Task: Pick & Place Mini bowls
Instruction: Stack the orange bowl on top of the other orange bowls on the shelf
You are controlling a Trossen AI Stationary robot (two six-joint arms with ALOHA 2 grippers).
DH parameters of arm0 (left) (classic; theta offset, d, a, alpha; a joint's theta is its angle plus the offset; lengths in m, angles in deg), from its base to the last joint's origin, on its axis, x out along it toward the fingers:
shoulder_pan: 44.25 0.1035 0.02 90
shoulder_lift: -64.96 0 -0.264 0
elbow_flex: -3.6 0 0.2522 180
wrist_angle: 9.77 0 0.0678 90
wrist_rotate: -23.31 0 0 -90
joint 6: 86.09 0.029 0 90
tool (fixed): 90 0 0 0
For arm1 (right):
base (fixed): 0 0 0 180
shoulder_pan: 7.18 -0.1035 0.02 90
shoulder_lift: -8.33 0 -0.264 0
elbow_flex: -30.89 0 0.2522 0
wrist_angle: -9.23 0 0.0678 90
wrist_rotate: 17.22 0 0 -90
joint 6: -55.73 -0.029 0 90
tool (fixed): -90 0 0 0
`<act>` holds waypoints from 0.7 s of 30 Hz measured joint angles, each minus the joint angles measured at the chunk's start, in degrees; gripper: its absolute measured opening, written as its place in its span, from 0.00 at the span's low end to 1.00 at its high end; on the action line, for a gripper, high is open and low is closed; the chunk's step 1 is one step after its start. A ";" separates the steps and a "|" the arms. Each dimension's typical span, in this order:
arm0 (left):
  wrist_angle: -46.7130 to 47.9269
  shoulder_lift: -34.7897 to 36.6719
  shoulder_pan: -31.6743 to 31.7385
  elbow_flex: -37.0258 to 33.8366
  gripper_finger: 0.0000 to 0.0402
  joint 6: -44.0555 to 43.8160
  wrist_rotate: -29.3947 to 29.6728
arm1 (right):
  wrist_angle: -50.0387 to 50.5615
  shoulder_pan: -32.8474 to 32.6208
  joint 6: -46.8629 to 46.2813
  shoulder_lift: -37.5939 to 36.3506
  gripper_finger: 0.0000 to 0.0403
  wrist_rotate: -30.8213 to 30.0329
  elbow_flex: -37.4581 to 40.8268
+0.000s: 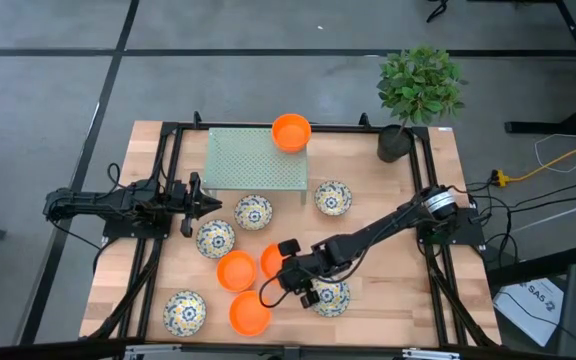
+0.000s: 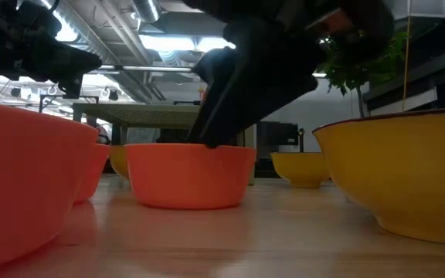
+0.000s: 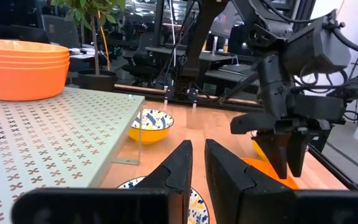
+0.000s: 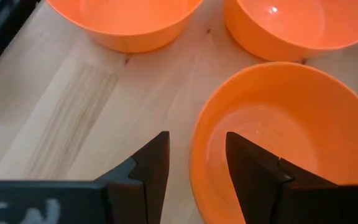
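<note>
Reaching low over the middle of the tabletop point(image 1: 388, 235), the right gripper point(image 4: 194, 165) has its jaws parted a little and set astride the rim of one orange mini bowl point(image 4: 284, 143): one finger point(image 4: 257, 168) is inside the bowl, the other outside over bare wood. Whether the fingers already press on the rim cannot be told. In the high view this bowl point(image 1: 272, 260) lies just beside a second orange bowl point(image 1: 235, 270), with a third point(image 1: 249, 313) nearer the front edge. A floral bowl point(image 1: 331, 296) sits under the right gripper's wrist. More floral bowls lie around: point(image 1: 215, 238), point(image 1: 253, 212), point(image 1: 333, 197) and point(image 1: 184, 309). A stack of orange bowls point(image 1: 291, 131) rests on the green perforated shelf point(image 1: 253, 160). The left gripper point(image 1: 190, 204) waits at the left side, jaws nearly closed and empty, beside the shelf.
</note>
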 joint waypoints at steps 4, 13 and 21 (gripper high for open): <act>-0.04 0.00 0.00 -0.01 0.09 0.00 0.00 | 0.19 -0.04 -0.01 1.44 0.39 -0.13 -1.38; 0.13 0.04 0.01 -0.01 0.09 0.00 -0.01 | 2.14 -0.02 0.07 5.21 0.38 -0.17 -4.45; -0.04 0.04 0.01 0.01 0.09 0.00 -0.01 | 5.20 0.02 0.22 5.35 0.21 0.27 -5.43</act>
